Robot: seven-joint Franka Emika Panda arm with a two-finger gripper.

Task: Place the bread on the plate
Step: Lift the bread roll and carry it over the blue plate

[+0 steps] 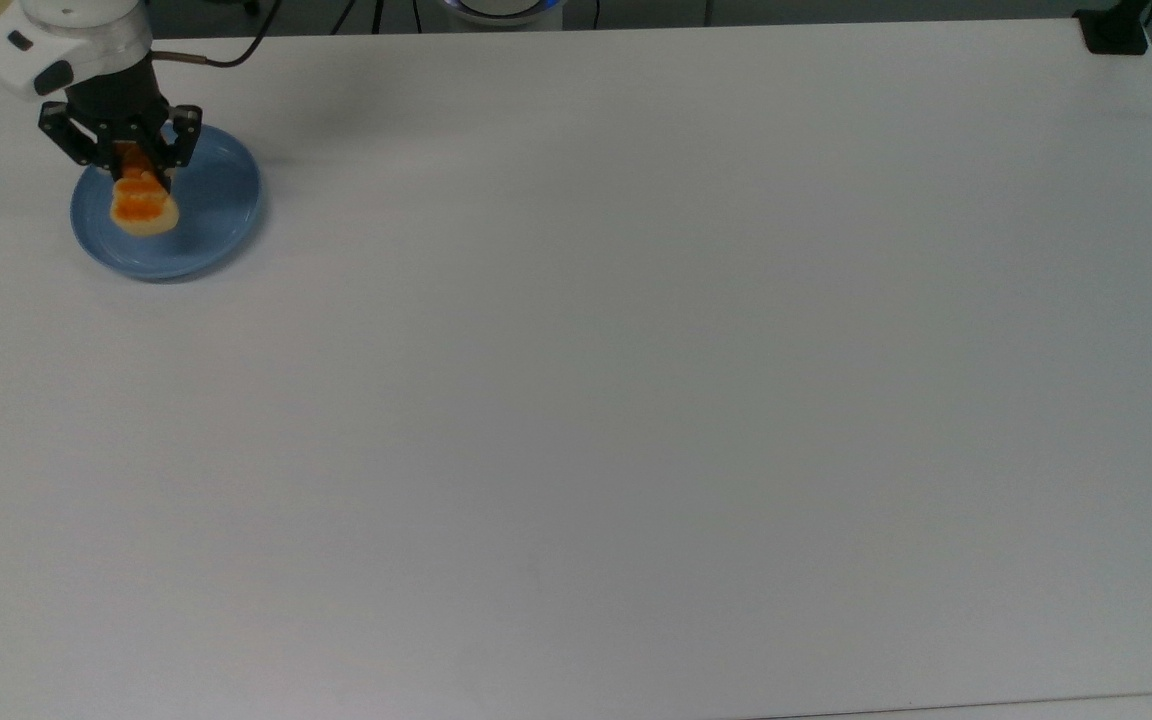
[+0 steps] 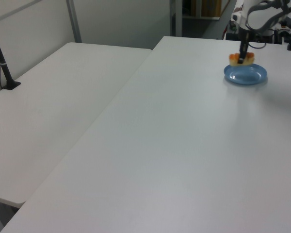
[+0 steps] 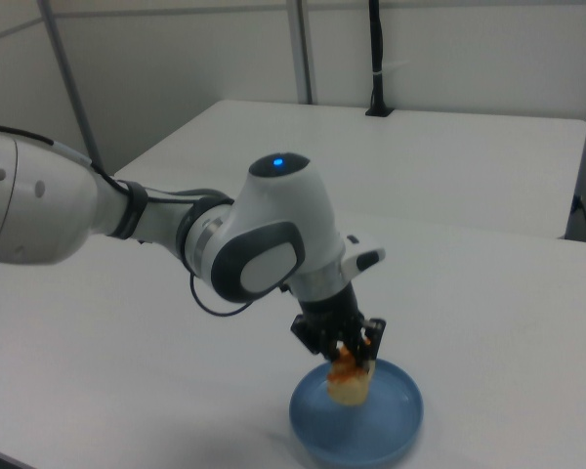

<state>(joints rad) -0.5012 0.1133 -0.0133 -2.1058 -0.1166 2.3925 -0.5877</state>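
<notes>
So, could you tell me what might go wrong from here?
The gripper holds the bread above the plate, clear of it in the left view. Released from there, the bun could bounce or roll off the shallow rim. It also hangs nearer the plate's far edge in the left view, so it may land off-centre.

Two white tables [image 2: 150,145] side by side; grey partition wall [image 2: 121,19]; black pole [image 3: 375,59] behind

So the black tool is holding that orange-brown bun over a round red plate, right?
Not quite: the plate is light blue, not red, as the top view shows. The black tool does hold the orange-brown bun over it.
</notes>
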